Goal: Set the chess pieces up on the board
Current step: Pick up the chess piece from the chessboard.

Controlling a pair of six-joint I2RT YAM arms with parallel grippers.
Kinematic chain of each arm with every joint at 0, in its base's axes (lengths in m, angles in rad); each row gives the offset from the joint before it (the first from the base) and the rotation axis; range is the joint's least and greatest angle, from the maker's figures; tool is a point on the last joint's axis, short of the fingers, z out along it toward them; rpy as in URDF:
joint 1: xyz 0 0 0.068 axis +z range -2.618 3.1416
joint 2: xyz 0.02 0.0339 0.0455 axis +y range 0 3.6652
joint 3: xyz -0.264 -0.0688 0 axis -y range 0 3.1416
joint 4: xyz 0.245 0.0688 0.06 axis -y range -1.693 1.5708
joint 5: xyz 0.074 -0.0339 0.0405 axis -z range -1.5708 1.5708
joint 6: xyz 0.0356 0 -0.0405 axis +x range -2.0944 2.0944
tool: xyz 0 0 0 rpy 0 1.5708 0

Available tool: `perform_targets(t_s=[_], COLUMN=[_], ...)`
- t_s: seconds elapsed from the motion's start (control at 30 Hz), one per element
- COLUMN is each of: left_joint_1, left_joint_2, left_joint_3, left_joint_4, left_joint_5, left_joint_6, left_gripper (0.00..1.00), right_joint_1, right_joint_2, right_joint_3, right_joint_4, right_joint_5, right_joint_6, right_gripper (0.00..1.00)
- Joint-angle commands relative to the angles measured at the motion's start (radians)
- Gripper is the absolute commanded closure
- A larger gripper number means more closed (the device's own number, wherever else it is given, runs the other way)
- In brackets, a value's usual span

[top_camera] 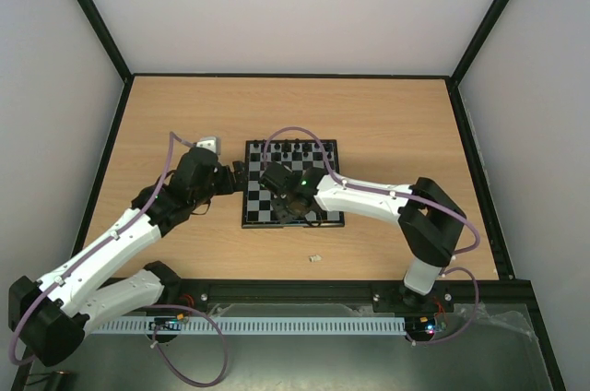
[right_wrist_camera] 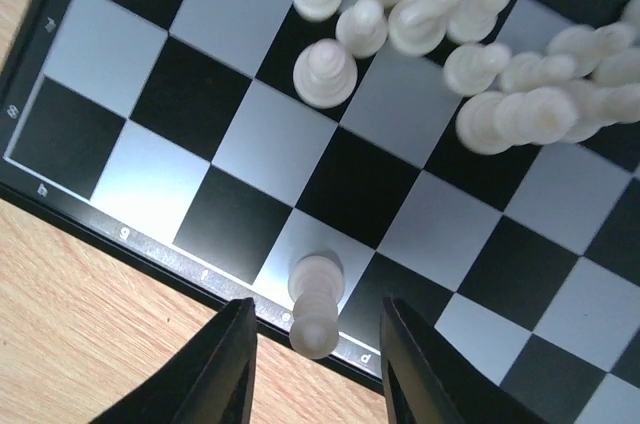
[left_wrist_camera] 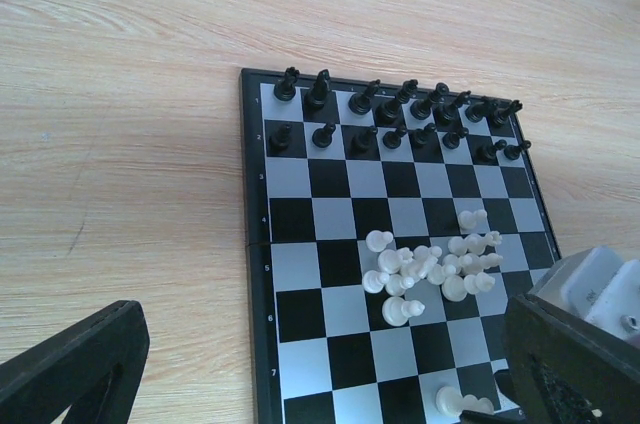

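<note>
The board (top_camera: 259,207) lies mid-table. Black pieces (top_camera: 293,146) stand in its two far rows, also shown in the left wrist view (left_wrist_camera: 400,114). Several cream-white pieces (left_wrist_camera: 435,269) lie heaped in the board's (left_wrist_camera: 300,274) middle. My right gripper (right_wrist_camera: 315,369) is open above the board's near edge (right_wrist_camera: 130,234). One white piece (right_wrist_camera: 317,296) stands upright on the edge square between its fingers, touching neither. The white heap (right_wrist_camera: 480,54) lies beyond. My left gripper (left_wrist_camera: 320,389) is open and empty over the board's left side, and shows in the top view (top_camera: 236,177).
One small white piece (top_camera: 314,258) lies on the wooden table in front of the board. The right arm (top_camera: 369,195) reaches over the board's near right part. Black frame rails border the table.
</note>
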Motion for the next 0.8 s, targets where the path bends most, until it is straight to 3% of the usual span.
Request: perform_targets(t_s=[0.0, 0.2, 0.77], left_joint_1=[0.006, 0.007, 0.006], left_joint_2=[-0.013, -0.007, 0.012], left_joint_3=[-0.010, -0.006, -0.007], left_joint_4=[-0.021, -0.017, -0.005], left_joint_5=[0.004, 0.005, 0.007], left_joint_6=[-0.006, -0.003, 0.000], left_gripper=[0.01, 0.00, 0.01], right_joint_1=[0.007, -0.063, -0.143], right_joint_2=[-0.092, -0.146, -0.006], right_joint_3=[0.021, 0.053, 0.111], right_joint_4=[-0.050, -0.047, -0.042], right_joint_5=[0.066, 0.114, 0.053], right_joint_6=[0.015, 0.005, -0.064], right_gripper=[0.63, 0.68, 0.78])
